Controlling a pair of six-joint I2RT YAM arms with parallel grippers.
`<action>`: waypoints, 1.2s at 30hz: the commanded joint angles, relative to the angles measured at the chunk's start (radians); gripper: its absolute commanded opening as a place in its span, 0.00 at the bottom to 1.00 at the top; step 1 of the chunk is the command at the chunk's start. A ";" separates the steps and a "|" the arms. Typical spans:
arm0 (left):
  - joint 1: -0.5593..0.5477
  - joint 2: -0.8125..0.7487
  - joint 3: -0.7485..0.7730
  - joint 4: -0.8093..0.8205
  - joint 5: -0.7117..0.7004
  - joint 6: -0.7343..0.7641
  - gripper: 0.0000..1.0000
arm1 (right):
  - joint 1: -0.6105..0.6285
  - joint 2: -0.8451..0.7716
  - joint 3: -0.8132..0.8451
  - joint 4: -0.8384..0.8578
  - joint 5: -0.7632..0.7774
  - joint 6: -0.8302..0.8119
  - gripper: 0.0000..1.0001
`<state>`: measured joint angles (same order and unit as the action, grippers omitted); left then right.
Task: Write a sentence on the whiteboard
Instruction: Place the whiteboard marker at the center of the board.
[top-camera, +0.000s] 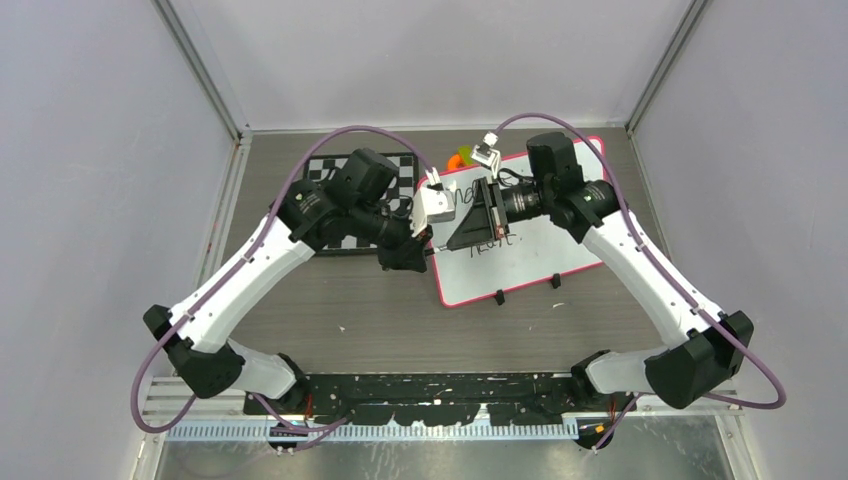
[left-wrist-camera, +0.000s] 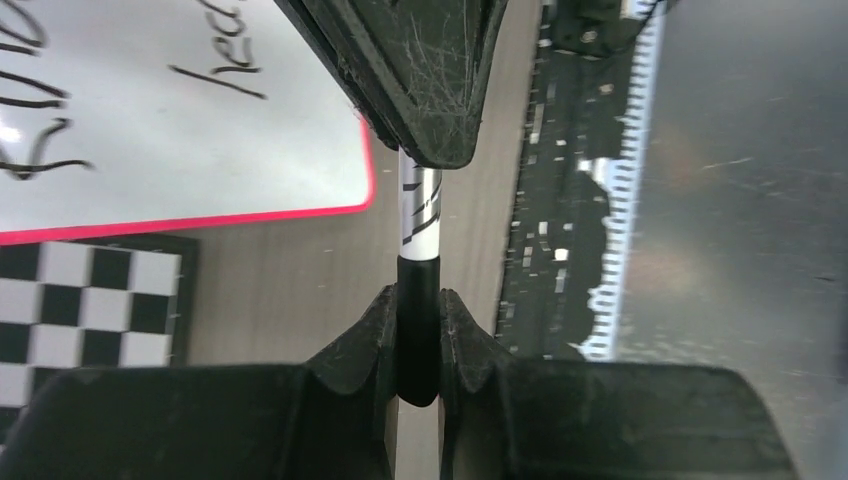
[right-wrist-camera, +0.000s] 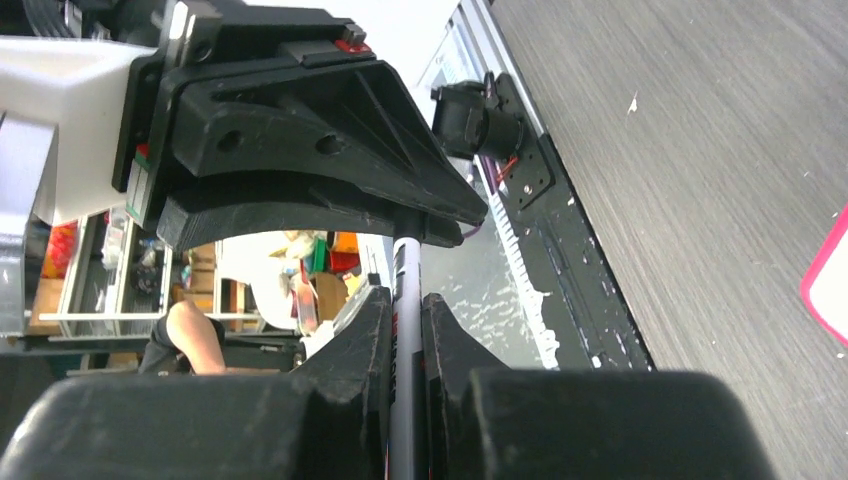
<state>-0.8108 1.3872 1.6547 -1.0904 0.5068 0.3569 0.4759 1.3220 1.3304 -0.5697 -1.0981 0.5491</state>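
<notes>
Gripping the marker (left-wrist-camera: 420, 215) end to end, the left gripper (left-wrist-camera: 418, 345) pinched its black end and the right gripper (right-wrist-camera: 405, 345) its barrel, axis running straight between them over the whiteboard (top-camera: 560, 255) edge, the sentence (top-camera: 495, 235) just beneath.

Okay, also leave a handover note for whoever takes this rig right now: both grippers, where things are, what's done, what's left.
Left gripper: jaws shut on the black end of the marker.
Right gripper: jaws shut on the marker's barrel, so both arms hold it in the air.
Whiteboard: flat on the table beside the checkerboard; the marker hangs over the edge nearest the checkerboard.
Done: the sentence is on the board in two lines, only partly readable here.
Left: probably just capping the marker and setting it down; whether the black end is a cap I cannot tell.
</notes>
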 joint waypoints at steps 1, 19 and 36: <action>-0.028 0.037 0.075 0.230 0.305 -0.169 0.00 | 0.067 -0.007 0.056 -0.074 0.056 -0.143 0.00; 0.416 -0.109 -0.199 -0.085 0.304 0.284 0.00 | -0.411 -0.009 0.168 -0.077 -0.075 -0.105 0.69; 0.667 -0.045 -0.711 0.021 0.077 0.654 0.00 | -0.620 -0.079 0.109 -0.490 0.244 -0.586 0.73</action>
<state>-0.1463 1.3212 1.0065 -1.1641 0.6300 0.9607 -0.1318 1.3205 1.4734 -1.0176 -0.9127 0.0551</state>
